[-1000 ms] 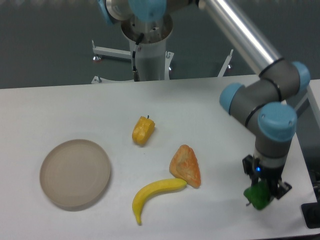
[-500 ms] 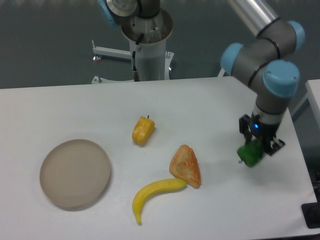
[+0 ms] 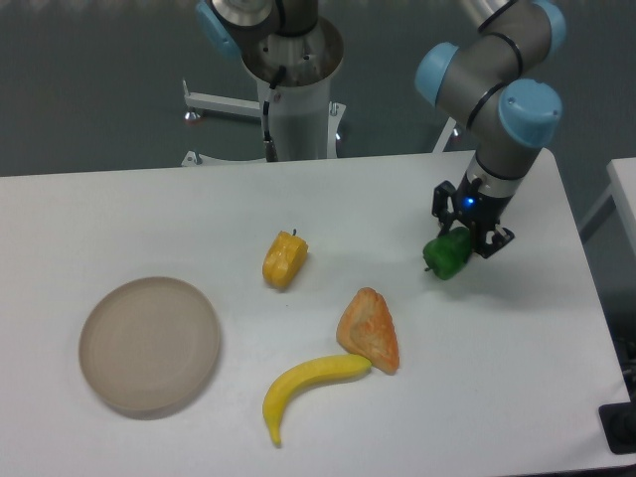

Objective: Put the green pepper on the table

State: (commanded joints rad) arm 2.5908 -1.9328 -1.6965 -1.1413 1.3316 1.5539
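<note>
**Pepper carried back and left across the table**

My two-finger gripper [image 3: 462,237] has moved a long way since a second ago: it was near the front right corner of the flat white tabletop [image 3: 149,219], then halfway up the right side, and now it is farther back and more to the left, beyond the orange wedge-shaped toy [image 3: 370,330]. The small glossy green toy pepper [image 3: 446,255] has travelled with it, clamped between my fingers the whole time. My wrist and forearm joints have swung upward in view. Whether the pepper has come closer to the surface, I cannot tell.
</note>
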